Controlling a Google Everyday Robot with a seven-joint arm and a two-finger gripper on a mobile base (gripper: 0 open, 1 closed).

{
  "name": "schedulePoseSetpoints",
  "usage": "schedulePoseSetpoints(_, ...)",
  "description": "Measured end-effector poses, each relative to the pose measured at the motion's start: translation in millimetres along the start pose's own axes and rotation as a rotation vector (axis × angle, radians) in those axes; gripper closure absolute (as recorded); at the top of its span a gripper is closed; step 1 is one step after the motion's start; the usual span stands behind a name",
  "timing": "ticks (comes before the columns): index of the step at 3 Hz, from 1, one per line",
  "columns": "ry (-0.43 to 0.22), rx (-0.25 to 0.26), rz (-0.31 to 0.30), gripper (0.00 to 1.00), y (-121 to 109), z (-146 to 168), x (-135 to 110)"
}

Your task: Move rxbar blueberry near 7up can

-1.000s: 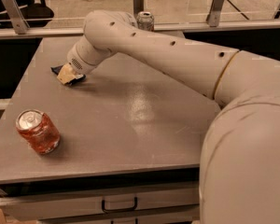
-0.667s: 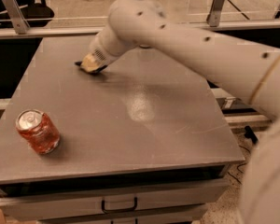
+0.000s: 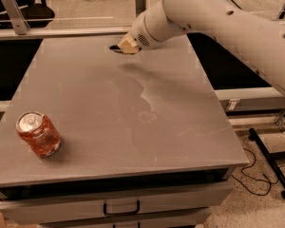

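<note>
My gripper is at the far middle of the grey table, well over the top near the back edge. Its tan fingers are shut on the rxbar blueberry, of which only a small dark end sticks out to the left. The bar is well above the table top. The 7up can is hidden behind my arm, which reaches in from the upper right.
An orange-red translucent can stands at the table's front left. A rail with metal posts runs behind the table. Drawers with a handle are below the front edge. Cables and a black stand foot lie on the floor at right.
My gripper has carried the dark bar from the far left of the table to the right and farther back. The arm now covers the spot where the silver can stood.
</note>
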State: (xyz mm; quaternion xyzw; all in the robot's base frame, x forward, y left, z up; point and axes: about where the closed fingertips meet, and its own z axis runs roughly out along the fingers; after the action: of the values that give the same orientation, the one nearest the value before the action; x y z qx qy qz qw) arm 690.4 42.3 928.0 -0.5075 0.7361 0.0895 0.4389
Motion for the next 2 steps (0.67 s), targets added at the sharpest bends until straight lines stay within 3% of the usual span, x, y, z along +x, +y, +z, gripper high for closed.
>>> schedulePoseSetpoints(2, -0.014, 0.009, -0.022, 1.0, -15.6, -5.2, 11.9)
